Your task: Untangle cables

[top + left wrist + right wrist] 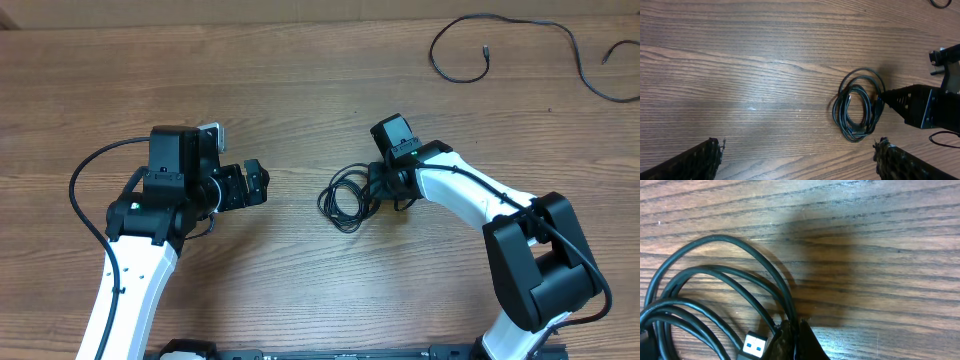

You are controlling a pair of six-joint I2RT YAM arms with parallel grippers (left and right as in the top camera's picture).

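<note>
Looking down from overhead, you see the coiled cable (345,200) lying on the table (300,80) near its middle, between the two arms. Your right gripper (377,190) sits at the right edge of the coiled cable. In its wrist view the fingers (807,347) are drawn together and seem to pinch a strand, though the contact is half hidden at the bottom of the frame. A USB plug (755,343) with a blue insert lies just beside them. Your left gripper (258,183) hangs with its fingers spread wide, clear of the coiled cable. Two loose cables (433,52) lie at the table's far right corner.
</note>
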